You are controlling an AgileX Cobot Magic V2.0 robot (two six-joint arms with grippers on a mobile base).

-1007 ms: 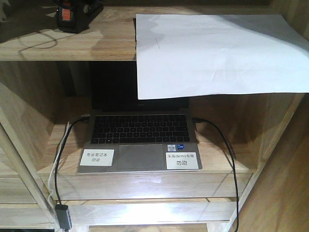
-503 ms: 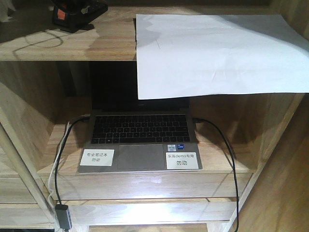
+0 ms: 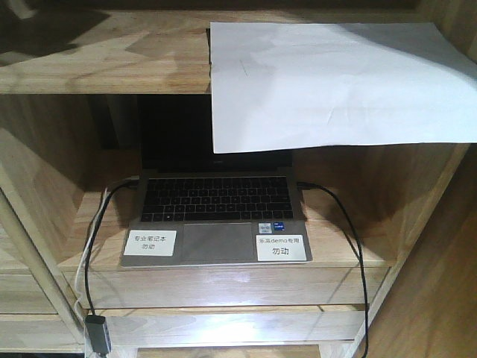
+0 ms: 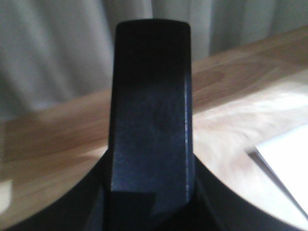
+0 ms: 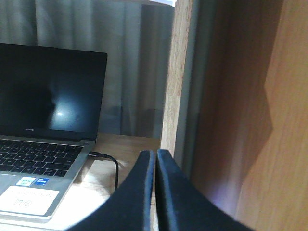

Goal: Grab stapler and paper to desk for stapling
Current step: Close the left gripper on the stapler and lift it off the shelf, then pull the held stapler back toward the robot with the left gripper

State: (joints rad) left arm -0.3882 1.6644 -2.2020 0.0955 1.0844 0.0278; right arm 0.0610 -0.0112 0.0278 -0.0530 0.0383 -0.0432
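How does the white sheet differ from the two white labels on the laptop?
The paper is far larger than the left-hand label or the right-hand label. The paper is blank; both labels carry printed text. The paper lies on the upper shelf board, its front overhanging; the labels sit flat on the laptop. All are white rectangles.

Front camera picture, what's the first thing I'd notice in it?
Probably the big white paper, lying on the top shelf board and drooping over its front edge. Right under it sits an open laptop with a dark screen and two white labels beside its touchpad.
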